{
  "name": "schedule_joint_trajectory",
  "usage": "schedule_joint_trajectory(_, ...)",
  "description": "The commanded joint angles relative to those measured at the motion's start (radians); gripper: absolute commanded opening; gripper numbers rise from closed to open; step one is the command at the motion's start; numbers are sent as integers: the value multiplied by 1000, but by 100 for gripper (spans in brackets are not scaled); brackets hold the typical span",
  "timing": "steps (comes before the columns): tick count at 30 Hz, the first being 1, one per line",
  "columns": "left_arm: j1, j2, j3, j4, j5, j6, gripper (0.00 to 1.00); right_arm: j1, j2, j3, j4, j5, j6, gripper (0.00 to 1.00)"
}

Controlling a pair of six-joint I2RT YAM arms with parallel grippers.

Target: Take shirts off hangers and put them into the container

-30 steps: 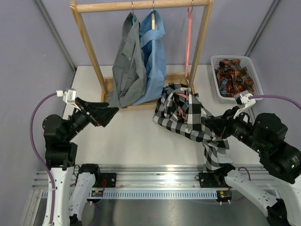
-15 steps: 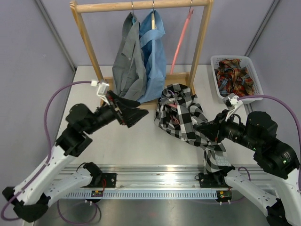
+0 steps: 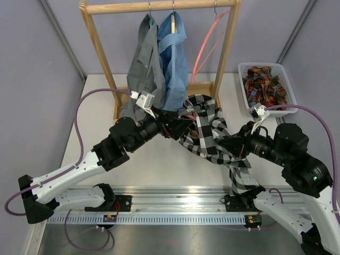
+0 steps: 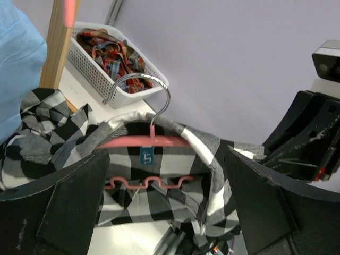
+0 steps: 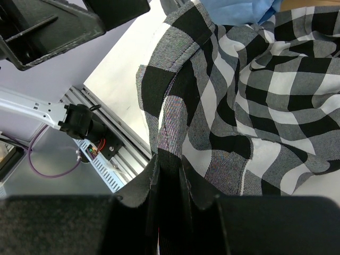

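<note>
ROBOT ARMS TACKLE A HANGER: A checked shirt (image 3: 204,133) hangs in the air above the surface just in front of the right foot of the wooden rack (image 3: 159,6), with part of it trailing over the near edge. The right jaws are pinched shut on a fold of the checked cloth toward the near right. The left jaws reach in from the left and stand wide. The pink hanger (image 4: 143,142) and its metal hook (image 4: 142,85) sit between them, apparently touching neither finger. The hanger is inside the shirt's collar, its shoulders under the cloth.

To free it cleanly, the left jaws would likely do best to close on the bare pink bar beside the hook, not on fabric. The right side can then hold the cloth firm so the two pull apart. A snagged collar looks like the main risk.

The white basket (image 3: 260,64) sits at the far right corner, well apart from both jaws, with a red plaid garment (image 3: 263,85) inside. A grey shirt (image 3: 141,74) and a blue shirt (image 3: 174,58) hang on the rack beside an empty hanger (image 3: 196,61).
</note>
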Motion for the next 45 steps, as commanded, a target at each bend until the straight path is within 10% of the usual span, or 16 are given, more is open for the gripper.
schedule_joint_trajectory(1, -49, 31, 47, 165, -148, 55, 91, 4, -14, 1, 129, -48, 22, 0)
schedule_joint_trajectory(29, -112, 193, 86, 361, -213, 57, 80, 4, -25, -26, 173, -66, 45, 0)
schedule_joint_trajectory(45, -112, 177, 99, 347, -217, 75, 12, 4, -45, -48, 153, -57, 39, 0)
